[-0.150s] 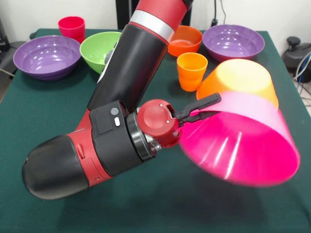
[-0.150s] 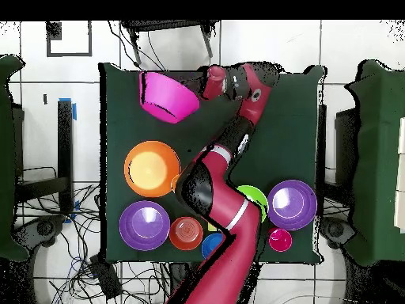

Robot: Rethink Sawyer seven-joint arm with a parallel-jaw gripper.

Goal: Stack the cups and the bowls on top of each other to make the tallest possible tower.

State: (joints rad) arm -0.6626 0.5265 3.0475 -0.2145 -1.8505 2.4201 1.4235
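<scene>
My gripper [image 1: 215, 107] [image 2: 198, 84] is shut on the rim of the large pink bowl [image 1: 243, 148] [image 2: 168, 95]. That bowl hangs tilted above the table, its mouth turned towards the front camera. Just behind it sits the large orange bowl [image 1: 239, 77] [image 2: 152, 168], which looks mouth-down. The orange cup [image 1: 192, 70] stands upright beside it. Farther back are the small orange-red bowl [image 1: 184, 41] [image 2: 187, 233], two purple bowls [image 1: 233, 42] [image 1: 47, 56], the green bowl [image 1: 97, 48] and the red cup [image 1: 72, 26] [image 2: 279, 239]. A blue bowl [image 2: 210, 247] shows only in the overhead view.
My arm [image 1: 131, 77] slants across the middle of the green table [image 1: 160, 204] and hides part of the green bowl. Cables and furniture lie beyond the table's edges.
</scene>
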